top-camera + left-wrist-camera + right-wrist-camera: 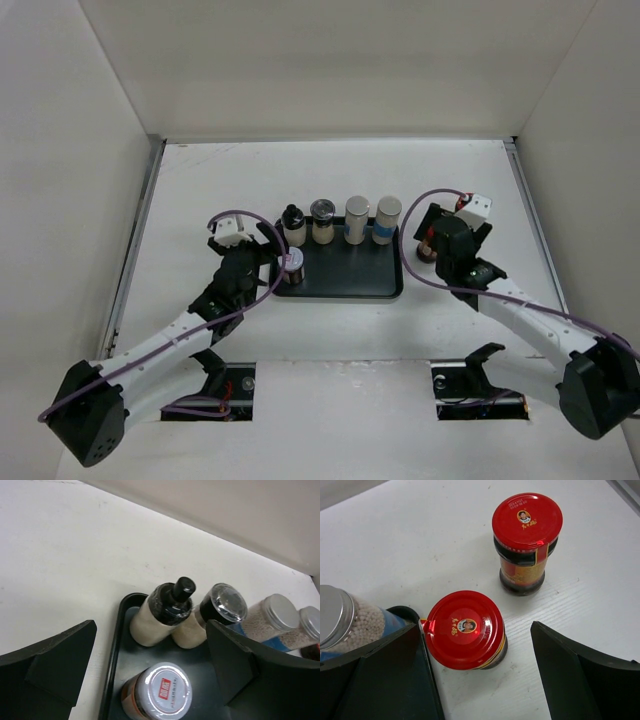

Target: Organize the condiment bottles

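Condiment bottles (pixel 357 221), portrait-printed red caps (pixel 465 629), blue-labelled jar (pixel 388 226)

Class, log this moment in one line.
tray: five jars; table: two red-capped jars; left fingers: open above and left of front jar; right fingers: open astride red-capped jar

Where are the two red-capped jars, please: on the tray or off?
Off: both red-capped jars stand on the table beside the tray.
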Controlling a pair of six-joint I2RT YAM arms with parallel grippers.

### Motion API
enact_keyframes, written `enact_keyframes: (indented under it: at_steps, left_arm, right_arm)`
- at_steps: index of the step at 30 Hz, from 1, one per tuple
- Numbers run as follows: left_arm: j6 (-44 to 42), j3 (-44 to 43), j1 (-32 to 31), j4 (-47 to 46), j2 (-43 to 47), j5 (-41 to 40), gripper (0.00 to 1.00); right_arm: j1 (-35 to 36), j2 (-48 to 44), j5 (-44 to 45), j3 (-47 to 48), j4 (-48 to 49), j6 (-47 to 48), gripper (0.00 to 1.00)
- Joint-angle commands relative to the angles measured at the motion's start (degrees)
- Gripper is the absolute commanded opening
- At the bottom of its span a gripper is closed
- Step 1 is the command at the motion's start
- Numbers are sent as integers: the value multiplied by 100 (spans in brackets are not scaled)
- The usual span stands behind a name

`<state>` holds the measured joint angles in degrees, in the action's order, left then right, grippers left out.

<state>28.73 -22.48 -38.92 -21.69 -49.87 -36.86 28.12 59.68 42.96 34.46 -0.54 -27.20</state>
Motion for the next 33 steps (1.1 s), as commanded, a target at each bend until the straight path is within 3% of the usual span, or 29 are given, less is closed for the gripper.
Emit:
enact_keyframes:
  at_steps: [1, 16, 24, 26, 29, 33]
  left_arm:
    - [27, 296, 178, -818, 126, 74, 92]
    - [150, 525, 345, -1381, -296, 381, 92]
    - [229, 622, 468, -1469, -313, 478, 92]
    - [264, 674, 477, -1496, -322, 496, 92]
    - [282, 684, 521, -1513, -366, 496, 92]
    - [300, 727, 530, -1513, -313, 496, 92]
  right_arm:
    - [-39, 192, -315, 351, 115, 101, 100]
    - [-338, 1238, -472, 685, 229, 13, 99]
    - [-478, 1669, -631, 729, 203, -171, 78]
    - [-487, 1583, -561, 668, 264, -189, 64]
    - [-461, 1249, -333, 571, 291, -198, 52]
    - [-277, 617, 45, 571, 203, -49, 49]
